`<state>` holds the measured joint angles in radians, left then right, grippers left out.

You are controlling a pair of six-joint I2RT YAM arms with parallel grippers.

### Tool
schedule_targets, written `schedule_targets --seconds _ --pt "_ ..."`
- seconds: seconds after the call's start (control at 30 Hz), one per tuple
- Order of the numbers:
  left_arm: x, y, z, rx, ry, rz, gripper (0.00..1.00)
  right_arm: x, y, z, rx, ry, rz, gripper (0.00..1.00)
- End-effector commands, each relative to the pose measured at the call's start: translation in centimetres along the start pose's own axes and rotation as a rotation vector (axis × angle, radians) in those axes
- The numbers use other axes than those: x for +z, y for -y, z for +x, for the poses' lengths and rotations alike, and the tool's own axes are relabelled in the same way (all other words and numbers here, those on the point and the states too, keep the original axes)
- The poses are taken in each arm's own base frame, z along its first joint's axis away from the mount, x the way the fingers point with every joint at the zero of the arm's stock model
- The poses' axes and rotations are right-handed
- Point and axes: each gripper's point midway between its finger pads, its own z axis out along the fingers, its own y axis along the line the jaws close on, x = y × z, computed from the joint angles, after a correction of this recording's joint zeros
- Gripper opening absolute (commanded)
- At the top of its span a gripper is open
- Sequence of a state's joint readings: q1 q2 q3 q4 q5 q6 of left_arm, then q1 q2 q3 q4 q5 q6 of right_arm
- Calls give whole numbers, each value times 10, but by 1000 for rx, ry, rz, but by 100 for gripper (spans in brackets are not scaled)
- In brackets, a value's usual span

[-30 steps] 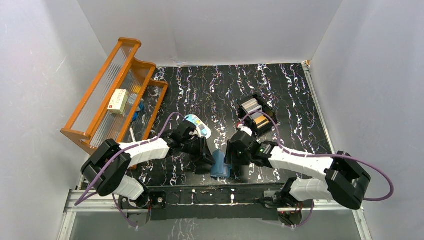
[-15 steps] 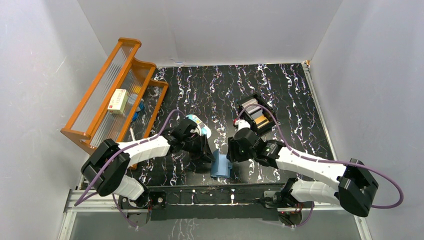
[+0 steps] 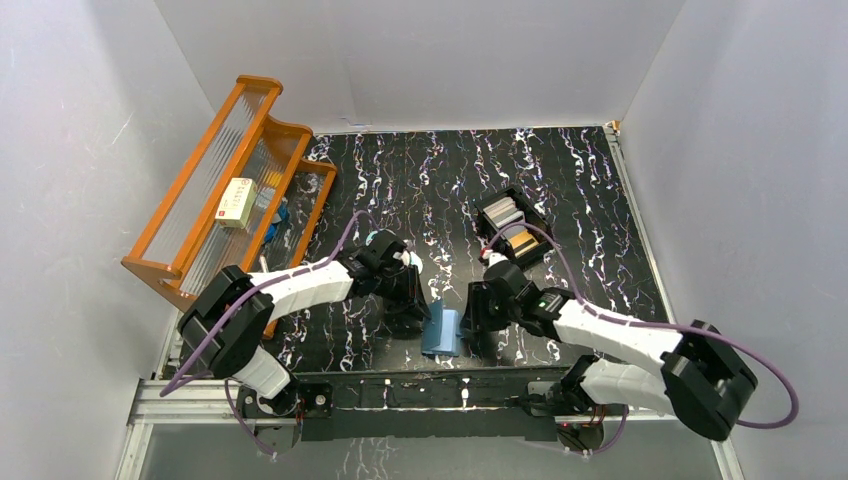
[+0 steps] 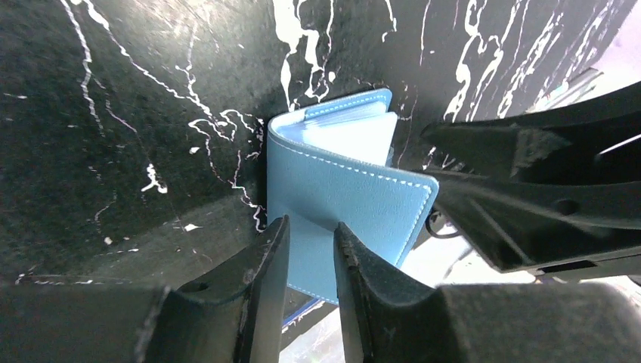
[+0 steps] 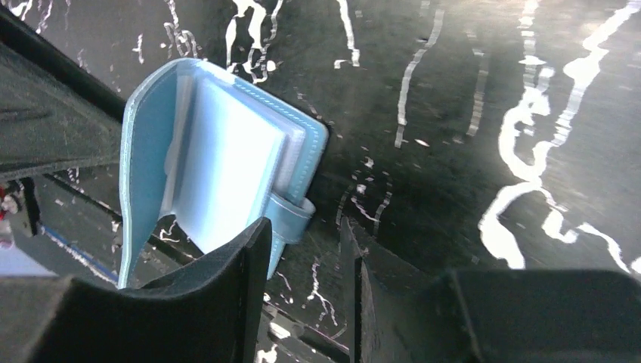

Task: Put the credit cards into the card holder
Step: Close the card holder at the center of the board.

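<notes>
We see blue stitched folding card holder (image 3: 441,332) half open on black white-veined table (image 3: 400,180), between both grippers. Left gripper (image 4: 311,249) narrow, blue cover (image 4: 355,193) filling gap; grip we cannot tell. Right gripper (image 5: 306,249) slightly parted around strap tab (image 5: 292,214)

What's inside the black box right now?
The black box holds pale grey cards and orange-tan cards, stacked. Their number and the box floor are covered.
</notes>
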<state>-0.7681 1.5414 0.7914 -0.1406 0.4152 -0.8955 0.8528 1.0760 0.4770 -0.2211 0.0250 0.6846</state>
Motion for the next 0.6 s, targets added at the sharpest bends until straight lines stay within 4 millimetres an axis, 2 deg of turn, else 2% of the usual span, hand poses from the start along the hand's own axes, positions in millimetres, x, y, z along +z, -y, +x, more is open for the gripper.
schedule_targets --seconds 0.0,0.13,0.37,0.47,0.57 --pt "-10 -15 -4 -10 17 -121 28 12 -37 3 -1 -48 -181 46" --pt "-16 -31 0 -48 -15 -188 28 25 -57 8 -5 -69 -240 46" --pt "-46 -50 7 -109 26 -172 27 44 -116 5 -186 -103 -340 49" --pt "-53 -54 8 -111 32 -155 25 48 -116 -1 -349 -108 -294 53" --pt "-52 -57 12 -113 12 -157 25 38 -114 -9 -479 -66 -301 57"
